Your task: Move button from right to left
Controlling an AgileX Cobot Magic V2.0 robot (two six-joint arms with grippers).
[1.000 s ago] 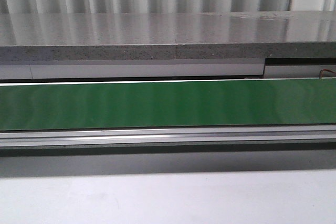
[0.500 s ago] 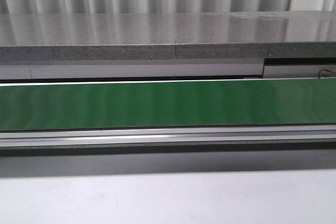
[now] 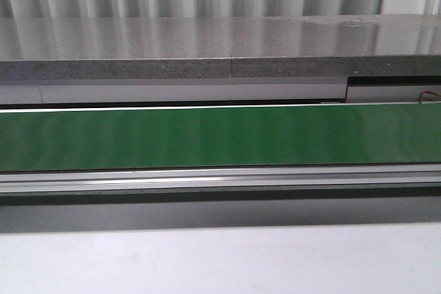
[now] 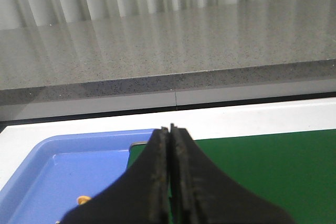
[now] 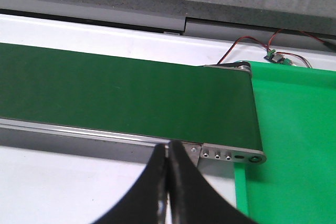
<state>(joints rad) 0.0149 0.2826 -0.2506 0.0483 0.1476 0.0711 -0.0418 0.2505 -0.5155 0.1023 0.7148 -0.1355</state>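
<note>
In the front view, a green belt (image 3: 220, 137) is running across the middle of the frame, with a grey stone ledge (image 3: 207, 49) lying above it and a pale table (image 3: 220, 259) filling the bottom; no arms are showing here.

In the left wrist view, the left gripper (image 4: 171, 129) is sitting at bottom centre, clenched with nothing between its jaws, and a blue tray (image 4: 58, 174) is lying at lower left. A small orange speck (image 4: 82, 200) is peeking out in the tray, too little to tell whether it is the button.

In the right wrist view, the right gripper (image 5: 168, 144) is sitting clenched on nothing at bottom centre, a bright green mat (image 5: 294, 140) is filling the right side, and red wires (image 5: 252, 43) are trailing at upper right
</note>
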